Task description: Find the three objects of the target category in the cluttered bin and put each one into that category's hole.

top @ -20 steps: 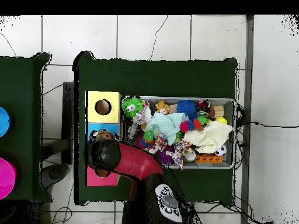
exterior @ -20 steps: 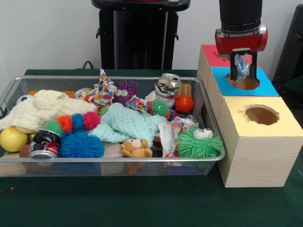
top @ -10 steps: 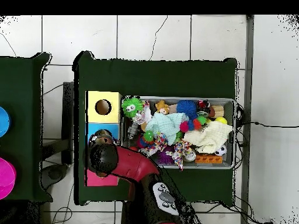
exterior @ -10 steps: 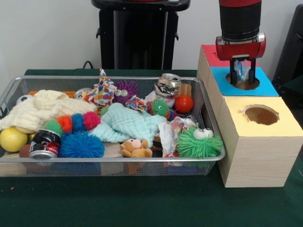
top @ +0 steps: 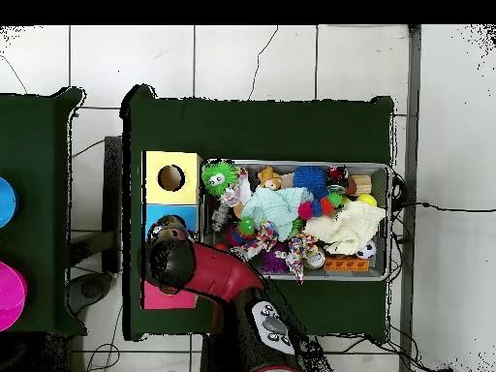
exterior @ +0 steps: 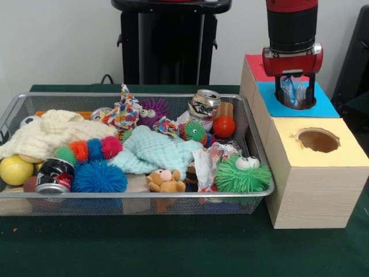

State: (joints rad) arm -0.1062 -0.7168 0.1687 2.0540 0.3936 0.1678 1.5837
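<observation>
Here the hand (exterior: 295, 92) pinched a clear bottle (exterior: 294, 91) at its midsection; thin, light, crushable walls. Red hole (exterior: 258, 68) at 12 o'clock.

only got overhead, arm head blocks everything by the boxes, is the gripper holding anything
Observer: It is letting go. The front view shows the gripper open around a clear bottle.
Operator: is it down in a hole
Observer: Yes. The bottle is partly down in the hole, and from the front it lines up with the blue face.
Operator: can you see the red hole
Observer: No. Only a strip of the red face shows behind the gripper; its hole is hidden.
</observation>
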